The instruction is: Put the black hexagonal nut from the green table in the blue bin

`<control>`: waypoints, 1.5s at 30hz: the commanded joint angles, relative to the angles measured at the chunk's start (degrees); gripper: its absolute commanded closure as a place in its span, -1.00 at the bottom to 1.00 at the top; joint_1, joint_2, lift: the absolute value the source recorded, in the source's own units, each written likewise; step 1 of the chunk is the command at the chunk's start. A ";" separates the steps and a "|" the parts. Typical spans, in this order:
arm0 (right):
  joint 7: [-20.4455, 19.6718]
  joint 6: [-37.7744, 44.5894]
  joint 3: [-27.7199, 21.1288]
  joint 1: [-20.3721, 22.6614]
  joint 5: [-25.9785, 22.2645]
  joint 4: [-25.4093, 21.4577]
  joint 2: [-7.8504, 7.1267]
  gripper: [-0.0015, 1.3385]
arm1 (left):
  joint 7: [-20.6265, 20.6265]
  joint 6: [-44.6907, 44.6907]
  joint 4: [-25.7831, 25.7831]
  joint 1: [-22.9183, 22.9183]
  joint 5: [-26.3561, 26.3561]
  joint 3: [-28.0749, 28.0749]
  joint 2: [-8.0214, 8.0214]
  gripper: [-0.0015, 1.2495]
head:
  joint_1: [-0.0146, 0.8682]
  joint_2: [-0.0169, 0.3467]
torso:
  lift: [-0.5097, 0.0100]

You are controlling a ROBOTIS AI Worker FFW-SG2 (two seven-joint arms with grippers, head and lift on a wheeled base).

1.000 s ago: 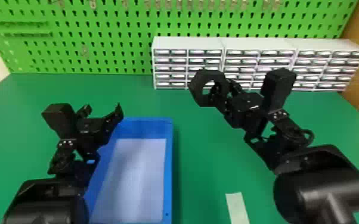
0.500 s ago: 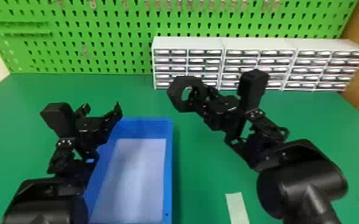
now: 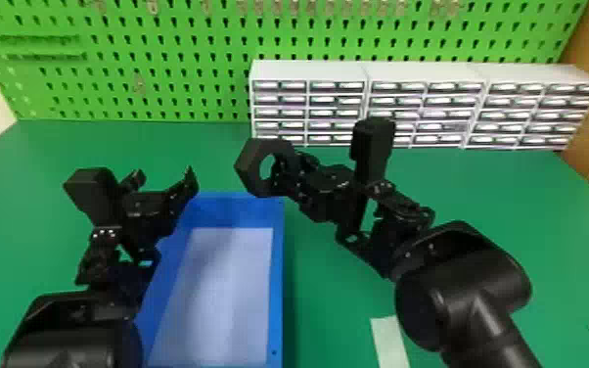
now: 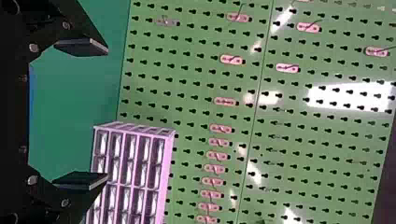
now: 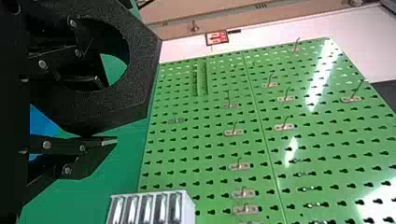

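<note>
While the right tool (image 3: 286,171) is clamped on the black hexagonal nut (image 3: 247,164), one finger through its hole, the nut is up off the green desk (image 3: 328,288), near the far right corner of the blue bin (image 3: 277,274). At the bin's far left, the left tool (image 3: 164,180) has its fingers apart. Far right, white drawer units (image 3: 308,72) stand before a green pegboard (image 3: 176,58).

a workshop-like place, with a green pegboard (image 3: 171,63) and small-drawer cabinets (image 3: 308,71).
</note>
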 commanded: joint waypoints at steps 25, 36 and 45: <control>2.24 4.52 3.99 -2.13 -2.87 2.22 -0.02 0.38 | 0.47 0.01 0.62 -1.20 -1.42 2.27 0.00 -0.50 | 0.59 -0.63 | 0.59; 2.77 5.14 6.54 -3.10 -4.63 3.89 -0.37 0.38 | 0.47 0.01 0.70 -1.47 -1.60 2.88 0.00 -0.50 | 0.59 -0.63 | 0.59; 2.95 5.40 9.27 -4.24 -6.12 5.21 -0.55 0.38 | 0.47 0.01 0.70 -1.64 -1.78 2.97 0.00 -0.50 | 0.59 -0.63 | 0.59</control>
